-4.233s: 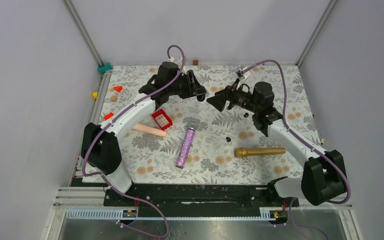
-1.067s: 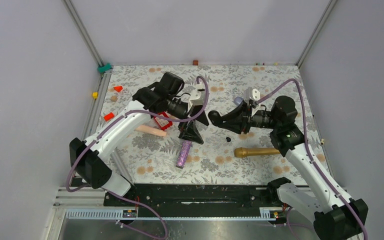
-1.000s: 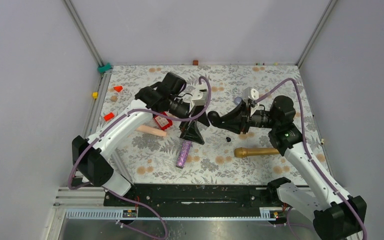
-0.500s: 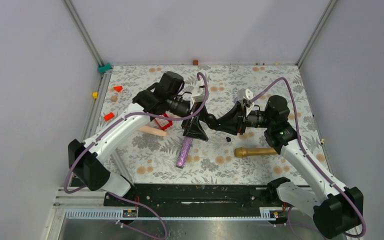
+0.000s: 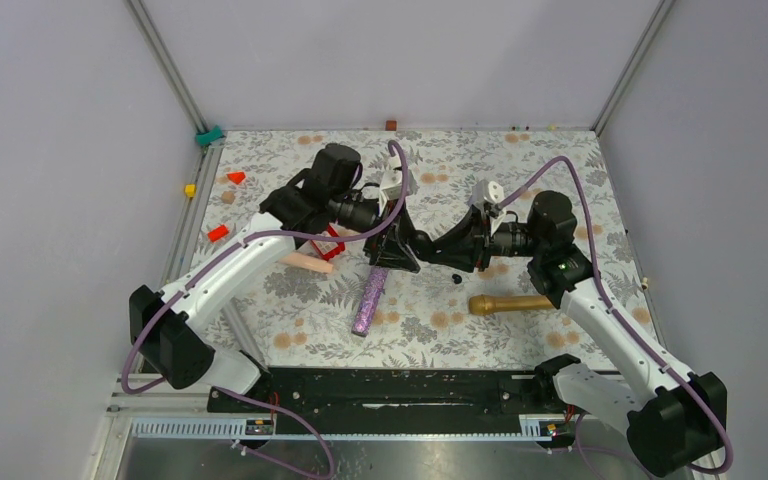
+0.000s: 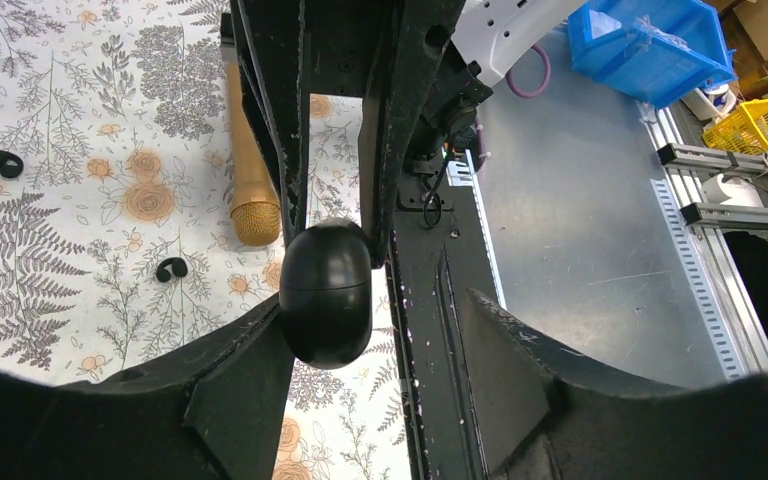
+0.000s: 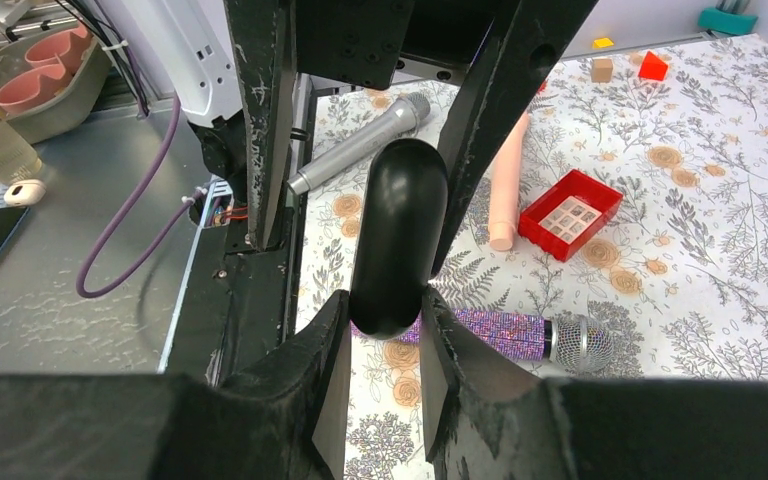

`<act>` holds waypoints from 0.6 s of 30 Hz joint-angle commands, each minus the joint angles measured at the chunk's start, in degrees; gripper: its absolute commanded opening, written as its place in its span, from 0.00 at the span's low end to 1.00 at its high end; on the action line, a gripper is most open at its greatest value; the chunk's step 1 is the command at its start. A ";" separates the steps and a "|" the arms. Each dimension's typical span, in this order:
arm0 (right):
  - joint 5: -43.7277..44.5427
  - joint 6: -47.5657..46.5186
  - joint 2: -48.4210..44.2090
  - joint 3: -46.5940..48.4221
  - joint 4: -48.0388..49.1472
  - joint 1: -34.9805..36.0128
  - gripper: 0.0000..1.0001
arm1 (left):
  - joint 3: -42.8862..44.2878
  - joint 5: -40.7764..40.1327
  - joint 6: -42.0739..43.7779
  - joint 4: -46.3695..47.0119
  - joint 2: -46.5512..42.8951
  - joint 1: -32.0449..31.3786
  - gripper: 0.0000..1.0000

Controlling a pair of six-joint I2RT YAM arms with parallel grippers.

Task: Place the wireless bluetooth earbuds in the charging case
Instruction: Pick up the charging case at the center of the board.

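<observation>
The charging case (image 7: 398, 235) is a closed black oval capsule, and my right gripper (image 7: 385, 305) is shut on it, holding it above the mat. In the left wrist view the case (image 6: 325, 292) sits between the wide-open fingers of my left gripper (image 6: 370, 305), against its left finger (image 6: 245, 345). In the top view the two grippers meet nose to nose, the left (image 5: 397, 255) and the right (image 5: 430, 250). Two tiny black earbuds (image 6: 3, 162) (image 6: 170, 268) lie loose on the floral mat. One earbud (image 5: 457, 279) shows in the top view just below the right gripper.
A gold microphone (image 5: 515, 302) lies right of centre. A purple glitter microphone (image 5: 368, 295) lies under the left gripper. A peach cylinder (image 7: 510, 180) and a red box (image 7: 570, 213) lie to the left, and a silver microphone (image 7: 360, 140) lies near the table edge.
Both arms have moved toward the front of the mat. The right gripper has closed on the case, which now sits between the left gripper's open fingers.
</observation>
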 commanded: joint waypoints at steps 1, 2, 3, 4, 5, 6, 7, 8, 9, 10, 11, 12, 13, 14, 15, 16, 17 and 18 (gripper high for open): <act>-0.27 -1.59 0.24 1.21 -0.60 0.62 0.24 | 0.00 0.76 -2.10 4.81 -2.29 -0.29 0.60; -0.26 -1.75 0.31 1.27 -0.73 0.77 0.24 | 0.00 0.36 -2.15 4.80 -2.17 -0.31 0.61; -0.38 -1.89 0.34 1.36 -0.98 0.93 0.24 | 0.03 -0.07 -2.21 4.93 -2.03 -0.31 0.61; -0.34 -2.05 0.44 1.47 -1.19 1.12 0.24 | -0.03 -0.33 -2.22 4.99 -1.83 -0.30 0.60; -0.17 -2.10 0.42 1.54 -1.24 1.28 0.24 | -0.06 -0.41 -2.19 4.94 -1.67 -0.29 0.60; -0.01 -2.21 0.45 1.50 -1.35 1.35 0.24 | -0.07 -0.37 -2.20 4.95 -1.59 -0.26 0.59; 0.08 -2.39 0.45 1.59 -1.46 1.40 0.24 | -0.10 -0.32 -2.24 4.93 -1.41 -0.30 0.58; 0.07 -2.77 0.45 1.65 -1.83 1.48 0.24 | -0.09 -0.22 -2.28 4.95 -1.33 -0.36 0.55; 0.11 -3.09 0.45 1.69 -2.27 1.53 0.24 | 0.05 -0.19 -2.35 4.99 -1.19 -0.28 0.51; 0.13 -3.24 0.46 1.71 -2.45 1.63 0.24 | 0.12 -0.19 -2.44 4.96 -1.07 -0.38 0.47; 0.13 -3.29 0.43 1.68 -2.47 1.62 0.24 | 0.28 -0.03 -2.56 4.91 -0.86 -0.35 0.43; 0.33 -3.24 0.35 1.66 -2.29 1.64 0.24 | 0.44 0.14 -2.75 4.95 -0.68 -0.34 0.41; 0.76 -2.77 0.24 1.65 -1.76 1.65 0.24 | 0.47 0.14 -2.87 5.03 -0.58 -0.35 0.42; 1.25 -2.38 0.08 1.39 -1.09 1.63 0.24 | 0.43 0.09 -2.92 5.04 -0.42 -0.38 0.47; 1.75 -2.04 -0.04 1.19 -0.48 1.66 0.24 | 0.42 -0.04 -2.94 4.98 -0.42 -0.35 0.52; 2.06 -1.85 -0.29 0.85 -0.02 1.65 0.24 | 0.39 -0.29 -2.91 5.04 -0.43 -0.35 0.56; 2.26 -1.82 -0.53 0.74 0.26 1.63 0.24 | 0.29 -0.38 -2.90 5.02 -0.41 -0.38 0.56; 2.34 -1.81 -0.72 0.61 0.47 1.62 0.24 | 0.20 -0.49 -2.91 5.06 -0.51 -0.40 0.57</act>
